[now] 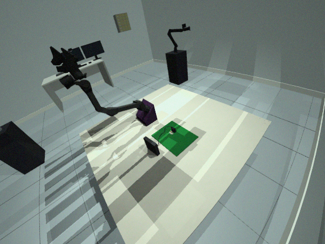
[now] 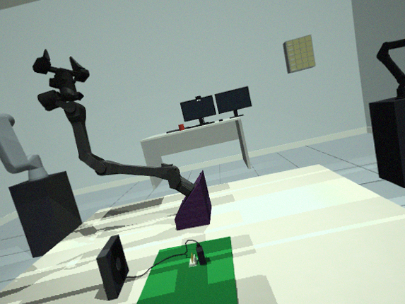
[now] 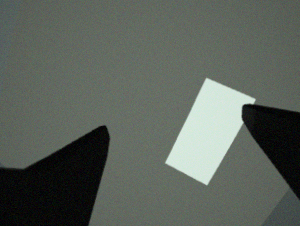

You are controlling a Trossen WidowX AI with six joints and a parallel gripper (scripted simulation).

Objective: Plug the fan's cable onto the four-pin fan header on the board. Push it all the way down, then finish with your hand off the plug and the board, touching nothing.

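Your open pincer [image 1: 58, 51] [image 2: 58, 55] [image 3: 173, 121] is pointing upward, holding nothing. The plug [image 1: 173, 129] [image 2: 201, 254] is standing beside the white header [image 1: 171, 133] [image 2: 193, 262].

Out at the end effector, the gripper [image 1: 57, 51] [image 2: 58, 61] [image 3: 173, 121] is near-black, with two fingers that taper from broad bases to narrow, slightly blunted tips. Just behind it sit chunky dark blocks and a short, boxy wrist. Farther back from the gripper, the arm [image 1: 93, 100] [image 2: 82, 138] is dark charcoal grey, its slender links joined by thicker, rounded knuckles. Farthest from the fingers, it meets a purple wedge-shaped base [image 1: 151, 116] [image 2: 204, 208].
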